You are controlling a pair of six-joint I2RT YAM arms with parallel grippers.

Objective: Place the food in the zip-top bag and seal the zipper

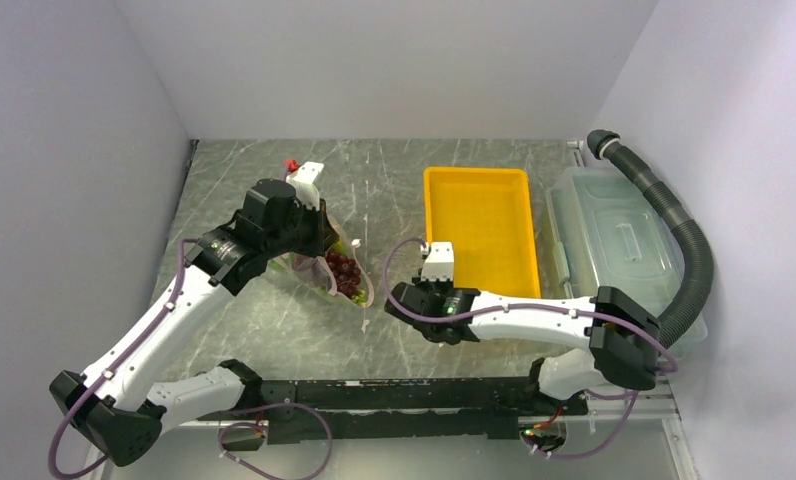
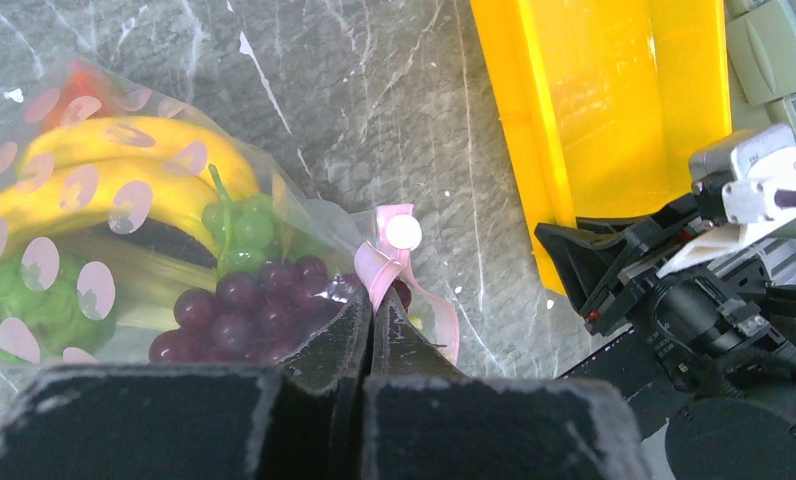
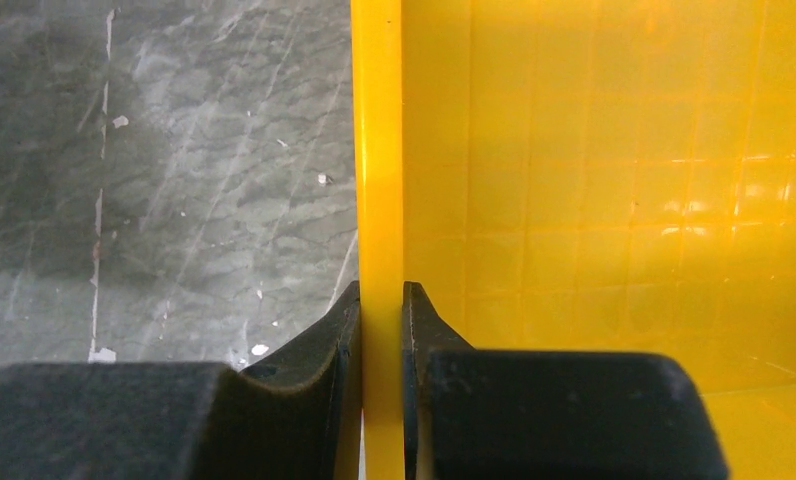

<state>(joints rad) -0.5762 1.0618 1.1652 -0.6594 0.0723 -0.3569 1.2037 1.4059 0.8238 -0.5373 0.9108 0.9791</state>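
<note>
Robot lab test cell, by the looks: plain white panels [image 1: 394,60] boxing in a grey marbled bench [image 1: 394,170], left arm [image 1: 164,335] and right arm [image 1: 534,315] sitting bolted to a black rail [image 1: 404,395], corrugated hose [image 1: 696,262] snaking in.

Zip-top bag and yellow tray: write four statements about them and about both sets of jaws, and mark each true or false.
1. The left jaws are shut on the zipper at the mouth of the zip-top bag. True.
2. The purple grapes lie in the yellow tray. False: they are inside the bag.
3. The right jaws grip the tray's side wall, one jaw on each side of it. True.
4. The bananas lie outside the bag. False: they are inside it, next to the grapes.
</note>
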